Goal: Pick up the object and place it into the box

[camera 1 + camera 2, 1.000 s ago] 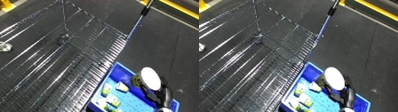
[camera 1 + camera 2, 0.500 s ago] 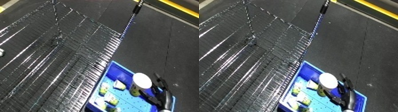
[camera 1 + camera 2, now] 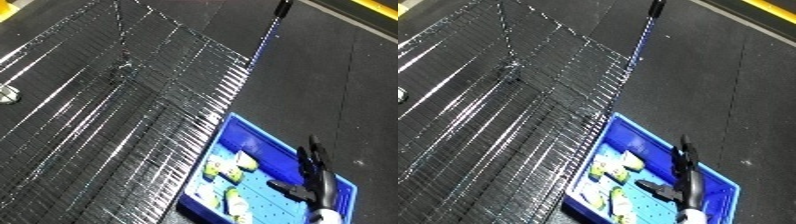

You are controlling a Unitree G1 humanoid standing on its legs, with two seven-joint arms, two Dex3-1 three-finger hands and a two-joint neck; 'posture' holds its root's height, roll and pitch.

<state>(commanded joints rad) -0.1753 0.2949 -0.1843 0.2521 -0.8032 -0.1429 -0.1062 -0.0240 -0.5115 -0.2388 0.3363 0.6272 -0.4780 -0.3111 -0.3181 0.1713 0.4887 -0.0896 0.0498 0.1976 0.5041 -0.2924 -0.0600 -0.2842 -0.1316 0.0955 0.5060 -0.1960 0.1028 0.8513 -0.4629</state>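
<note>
The blue bin [image 3: 258, 136] lies at the lower right beside the dark wire mesh. Several pale yellow-green and white pieces [image 3: 227, 170] lie inside it. My right hand [image 3: 316, 176] hangs over the bin's right half, black fingers [image 3: 684, 149] straight and thumb spread to the left, with nothing in it. I cannot tell apart the white round object seen earlier from the pieces in the bin. My left hand shows in no view.
Shiny wire mesh [image 3: 115, 115] covers the left and middle. A small pale object [image 3: 7, 93] sits at the far left edge. A black post [image 3: 282, 7] with a blue-lit rail runs down from the top. Dark floor lies to the right.
A second ago my right hand held a white round object over the bin. Now the hand is open and the object is out of it. The camera has also shifted.
</note>
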